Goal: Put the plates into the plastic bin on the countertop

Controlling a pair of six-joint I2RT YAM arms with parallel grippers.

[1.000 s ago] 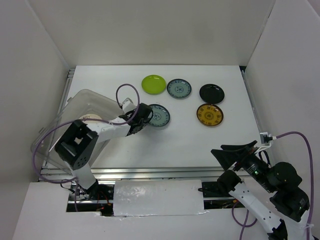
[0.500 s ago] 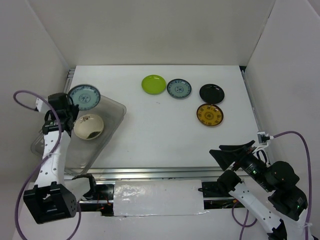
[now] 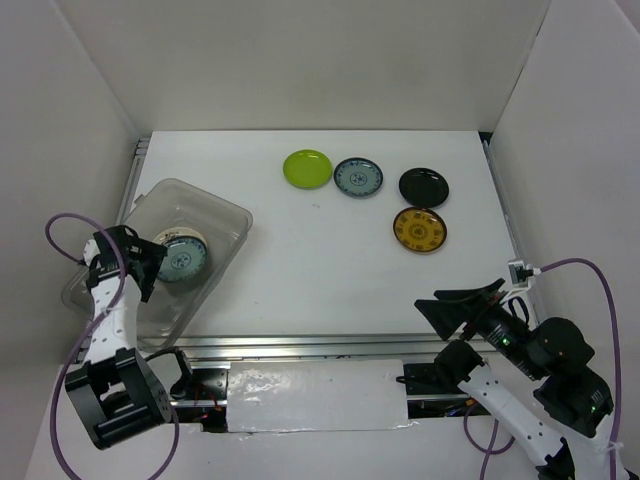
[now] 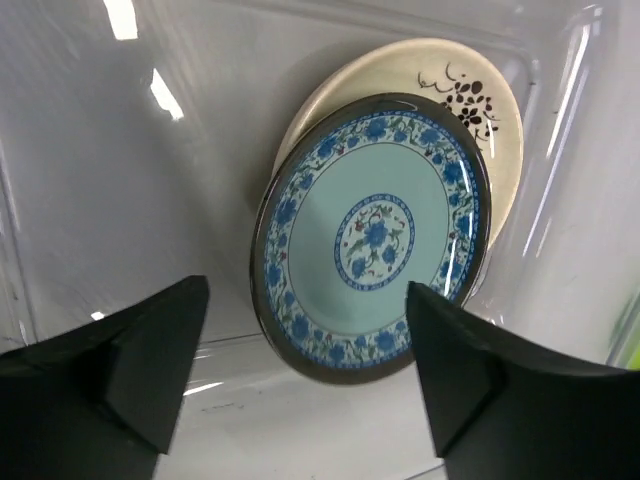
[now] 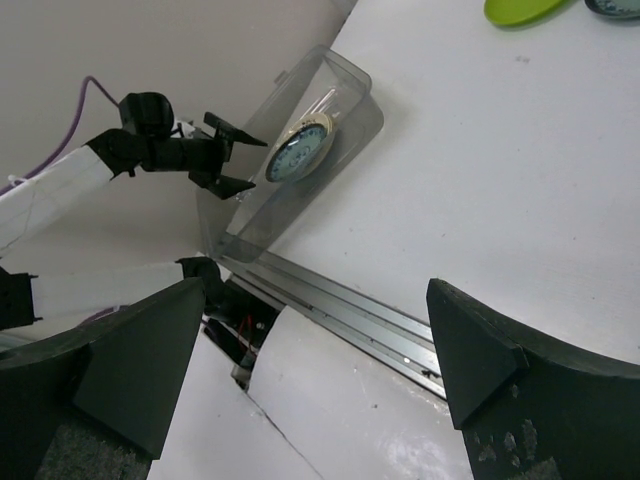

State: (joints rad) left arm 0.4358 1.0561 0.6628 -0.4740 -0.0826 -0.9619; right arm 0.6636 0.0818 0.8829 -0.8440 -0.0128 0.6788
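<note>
Since half a second ago the left gripper (image 4: 305, 295) has dropped from the bin's (image 3: 215, 205) far corner into it. Its jaws now stand apart, clear of the blue-patterned plate (image 4: 372, 235), which overlaps a cream plate (image 4: 480, 90) inside the bin at the counter's (image 3: 330, 270) left edge. My right gripper (image 5: 316, 300) hangs spread wide and empty off the near right corner, while the green plate (image 3: 307, 168), second blue plate (image 3: 358, 177), black plate (image 3: 424, 186) and gold-patterned plate (image 3: 419, 229) sit toward the far edge, with free counter between them and the bin.

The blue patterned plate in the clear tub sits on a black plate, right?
No. The blue patterned plate in the clear tub sits on a cream plate with brown marks, not a black one; the left wrist view shows it.
</note>
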